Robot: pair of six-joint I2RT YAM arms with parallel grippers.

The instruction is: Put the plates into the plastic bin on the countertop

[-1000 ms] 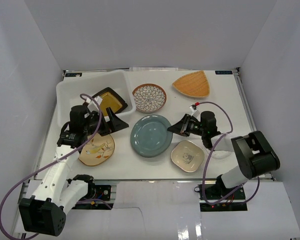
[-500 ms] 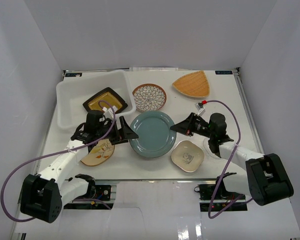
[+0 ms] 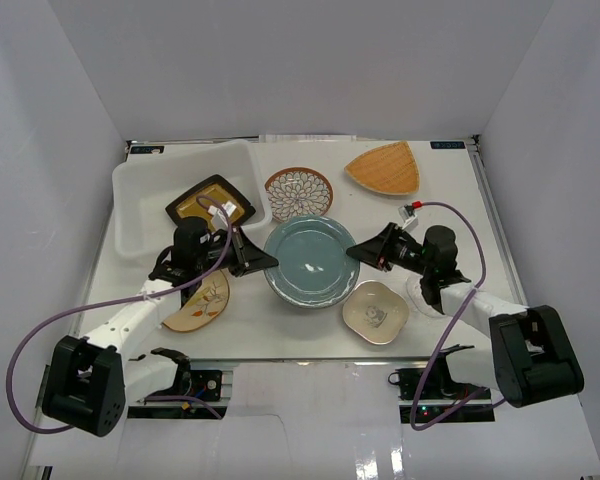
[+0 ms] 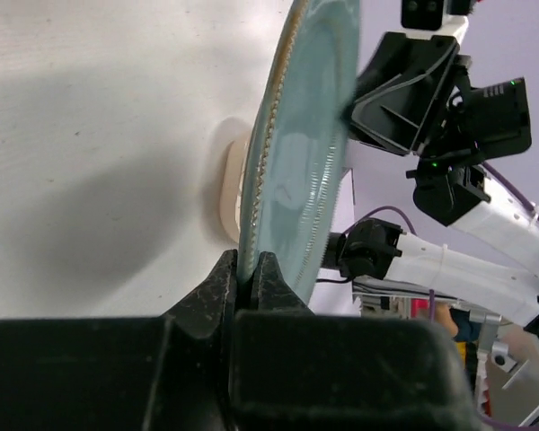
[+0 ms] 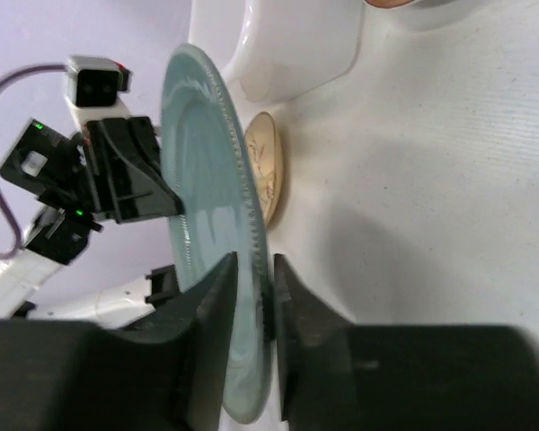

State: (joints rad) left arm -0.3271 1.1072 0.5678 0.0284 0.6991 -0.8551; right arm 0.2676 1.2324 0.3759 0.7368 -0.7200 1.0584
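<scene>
Here, glossy teal plate, beaded rim, left pincer and right pincer clamping it

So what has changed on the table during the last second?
The left arm's jaws closed in and took hold of the rim of the teal plate, already held by the right arm; the plate shifted slightly away from the arms, apparently lifted. The other plates and the bin stayed put.

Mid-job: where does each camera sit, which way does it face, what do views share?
Top external: overhead, near side, looking down on the countertop; left pincer and right pincer show.
Left wrist: looks right along its pincer; right pincer beyond.
Right wrist: looks left along its pincer; left pincer beyond.
Shared: teal plate, clamped by both.
</scene>
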